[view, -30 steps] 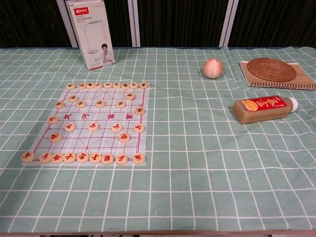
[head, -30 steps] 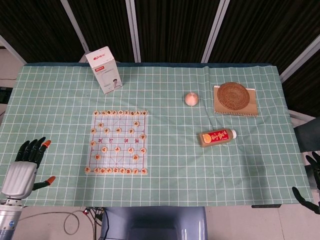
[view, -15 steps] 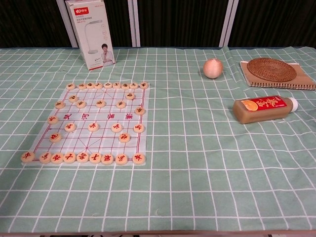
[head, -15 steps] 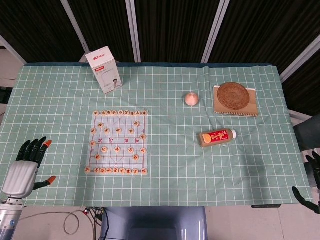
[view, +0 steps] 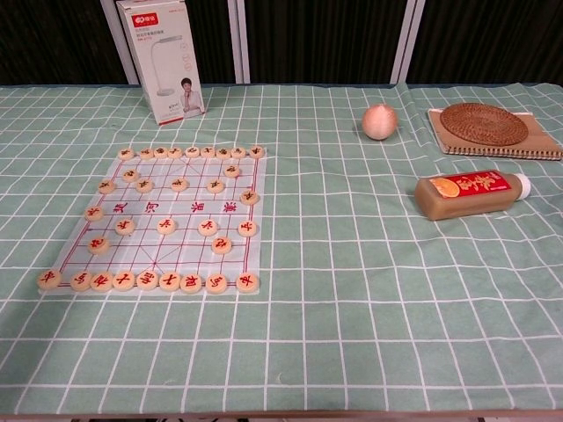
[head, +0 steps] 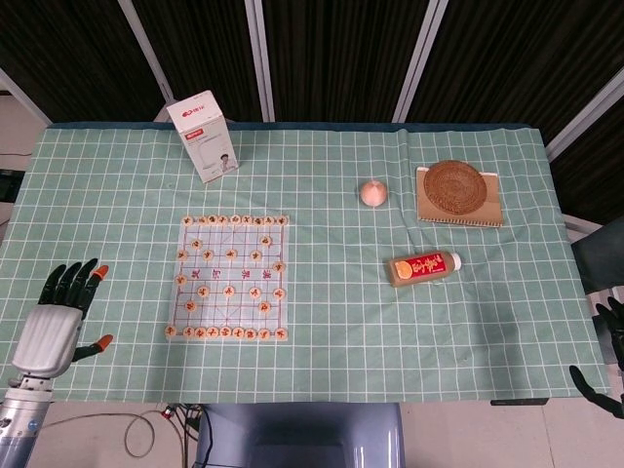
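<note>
My left hand point(head: 60, 314) hovers over the near left corner of the table, fingers spread and empty, well left of the chess board point(head: 230, 278) point(view: 167, 220). The board carries several round wooden pieces. Only a dark sliver of my right hand point(head: 609, 351) shows at the far right edge of the head view, off the table's near right corner; its fingers look apart and hold nothing. Neither hand appears in the chest view.
A white lamp box point(head: 204, 136) point(view: 164, 59) stands at the back left. An onion point(head: 373, 192) point(view: 379, 121), a woven coaster point(head: 455, 187) point(view: 483, 123) on a notebook, and a lying bottle point(head: 421, 267) point(view: 471, 193) occupy the right half.
My left hand has shifted slightly forward and to the right over the table corner. Everything else stays put.
</note>
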{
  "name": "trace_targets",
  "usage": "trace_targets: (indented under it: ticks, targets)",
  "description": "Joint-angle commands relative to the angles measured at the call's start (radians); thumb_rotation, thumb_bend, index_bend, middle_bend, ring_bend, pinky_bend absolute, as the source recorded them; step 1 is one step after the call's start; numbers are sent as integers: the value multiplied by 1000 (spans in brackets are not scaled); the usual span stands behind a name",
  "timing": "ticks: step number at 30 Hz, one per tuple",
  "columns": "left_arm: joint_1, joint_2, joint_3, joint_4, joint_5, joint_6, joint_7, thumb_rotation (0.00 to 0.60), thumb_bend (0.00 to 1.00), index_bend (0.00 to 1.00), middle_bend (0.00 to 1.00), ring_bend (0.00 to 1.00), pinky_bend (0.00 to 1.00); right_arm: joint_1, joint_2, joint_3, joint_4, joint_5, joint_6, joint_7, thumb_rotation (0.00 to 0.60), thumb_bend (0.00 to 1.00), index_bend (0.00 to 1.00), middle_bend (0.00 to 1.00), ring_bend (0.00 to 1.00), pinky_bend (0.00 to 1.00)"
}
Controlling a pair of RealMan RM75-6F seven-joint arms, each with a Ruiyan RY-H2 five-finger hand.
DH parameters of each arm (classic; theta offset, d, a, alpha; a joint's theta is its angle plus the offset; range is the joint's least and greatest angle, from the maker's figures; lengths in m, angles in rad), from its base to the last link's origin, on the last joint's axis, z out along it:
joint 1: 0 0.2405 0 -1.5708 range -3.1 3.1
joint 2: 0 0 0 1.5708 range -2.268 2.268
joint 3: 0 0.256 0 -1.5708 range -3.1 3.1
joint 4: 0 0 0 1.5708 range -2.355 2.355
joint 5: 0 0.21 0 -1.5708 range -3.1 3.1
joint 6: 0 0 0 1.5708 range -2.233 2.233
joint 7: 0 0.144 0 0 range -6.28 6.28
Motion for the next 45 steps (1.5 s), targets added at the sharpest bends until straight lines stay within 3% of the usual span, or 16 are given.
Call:
trace_targets:
  ticks: [1,4,6,9,14,18,31,45]
  targets:
    - [-30,-14,-24,-5,-26,-35,37,600,24,0,14,33,160,1,1,0,-1,1,-2,1,600,369,0,0,0,0]
    - [-68,-34,-56,-7,-62,-73,85,600,27,2,184,229,376,1,1,0,-2,3,-4,2,600,369,0,0,0,0]
    - [-90,-48,-74,-8,-84,-93,114,600,40,31,353,393,523,2,2,1,-2,6,-7,3,600,369,0,0,0,0]
    - [-126,-67,-100,-18,-133,-139,145,600,56,132,583,593,703,2,3,1,-4,10,-12,6,600,368,0,0,0,0]
    - [-194,-90,-134,-37,-256,-243,214,600,103,331,852,825,914,4,6,1,-7,16,-19,12,600,369,0,0,0,0]
    - [-243,-116,-150,-30,-347,-301,277,600,133,417,971,925,984,5,8,1,-9,20,-24,18,600,369,0,0,0,0]
    - [-388,-247,-168,60,-638,-367,493,600,191,441,1000,982,1000,9,16,2,-16,37,-47,38,600,369,0,0,0,0]
    - [-483,-373,-145,180,-771,-366,575,600,229,454,1000,982,1000,11,23,5,-29,49,-58,56,600,369,0,0,0,0]
